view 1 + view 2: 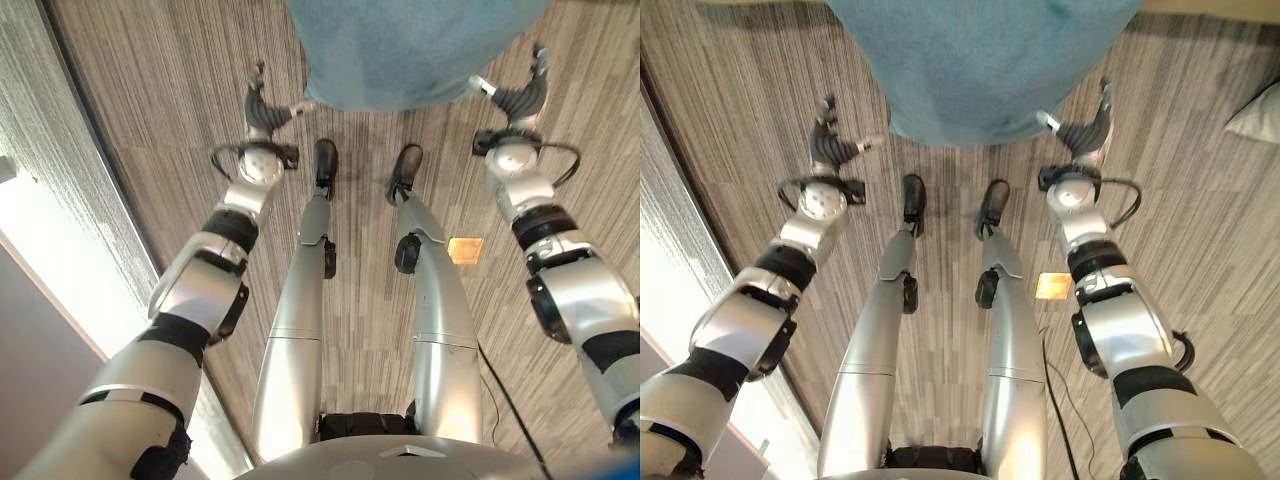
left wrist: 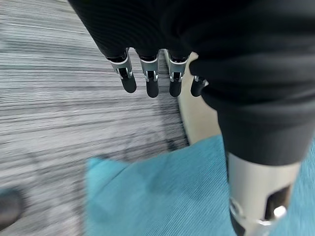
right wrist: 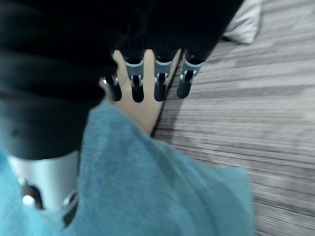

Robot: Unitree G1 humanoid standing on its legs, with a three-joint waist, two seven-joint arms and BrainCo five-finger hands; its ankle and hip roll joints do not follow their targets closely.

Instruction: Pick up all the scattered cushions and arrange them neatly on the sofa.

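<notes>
A teal cushion [image 1: 980, 65] is hanging between the two hands, above the striped grey-brown floor [image 1: 150, 120]. The left hand [image 1: 262, 112] is sitting against the cushion's left edge, and the right hand [image 1: 1087, 130] against its right edge. In the left wrist view the cushion [image 2: 162, 196] is lying against the thumb side of the hand, while the fingers [image 2: 152, 83] are reaching out straight and relaxed past it, curled round nothing. The right wrist view is showing the same on the other side: the cushion [image 3: 147, 191] beside the thumb, the fingers [image 3: 160, 88] extended and loosely spread. Whether either thumb is pressing into the cloth cannot be told.

A pale beige surface [image 2: 197, 118] is showing just beyond the fingers in both wrist views. A light grey cushion [image 1: 1258, 112] is lying on the floor well apart to the right, near the picture's edge. A small tan square [image 1: 465, 250] is sitting on the floor beside the right arm.
</notes>
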